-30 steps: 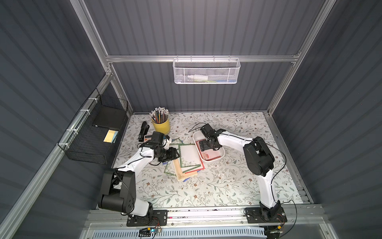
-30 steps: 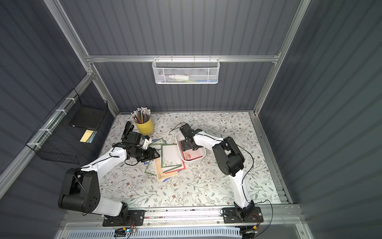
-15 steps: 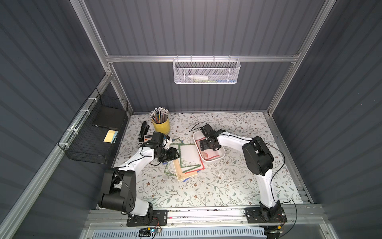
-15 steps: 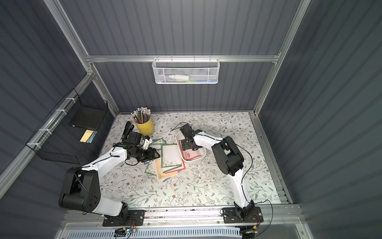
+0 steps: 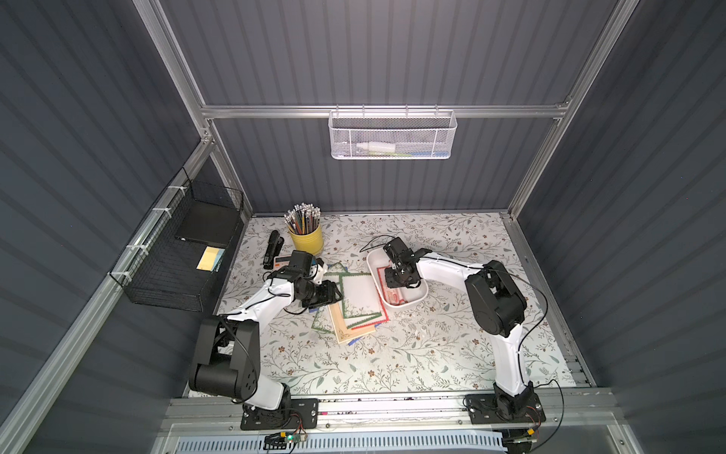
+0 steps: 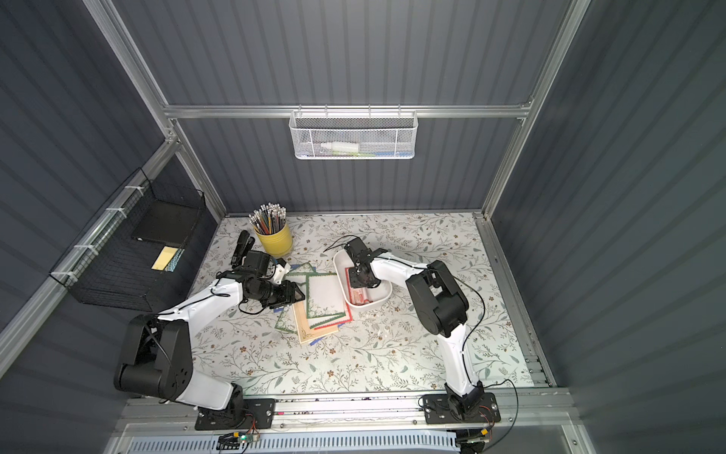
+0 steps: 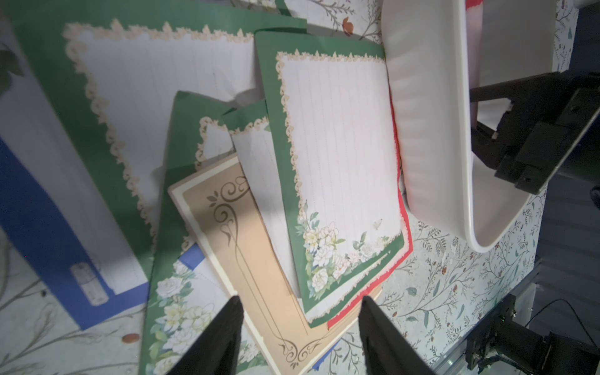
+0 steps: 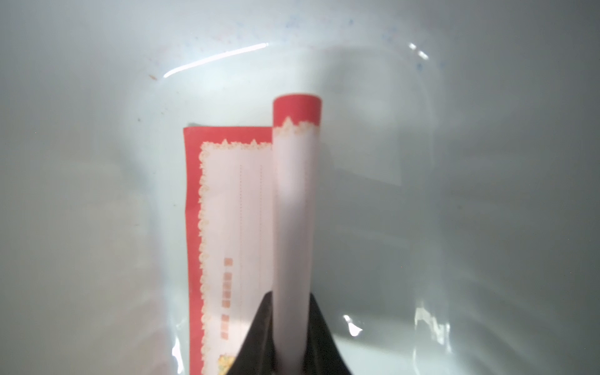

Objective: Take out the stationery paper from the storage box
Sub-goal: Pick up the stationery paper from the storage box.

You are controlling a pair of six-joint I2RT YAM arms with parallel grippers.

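Note:
The white storage box (image 5: pixel 423 291) (image 6: pixel 388 293) lies on the floral table, and its outer wall shows in the left wrist view (image 7: pixel 428 130). Inside it lies a red-bordered stationery paper sheet (image 5: pixel 395 295) (image 8: pixel 233 201). My right gripper (image 5: pixel 400 277) (image 8: pixel 290 302) reaches down into the box, shut on a raised fold of that sheet. Left of the box is a loose pile of stationery paper (image 5: pixel 357 302) with a green-bordered sheet (image 7: pixel 337 168) on top and a tan one (image 7: pixel 256 259) beneath. My left gripper (image 5: pixel 334 293) (image 7: pixel 302 300) hangs open over the pile's edge, holding nothing.
A yellow cup of pencils (image 5: pixel 306 238) and a black stapler (image 5: pixel 273 249) stand behind the left arm. On the left wall hangs a black wire basket (image 5: pixel 184 251) holding a yellow pad (image 5: pixel 205 258). A white mesh basket (image 5: pixel 393 135) is on the back wall.
My right gripper has closed inside the box and pinched the red-bordered sheet into a fold. The left arm has stayed where it was.

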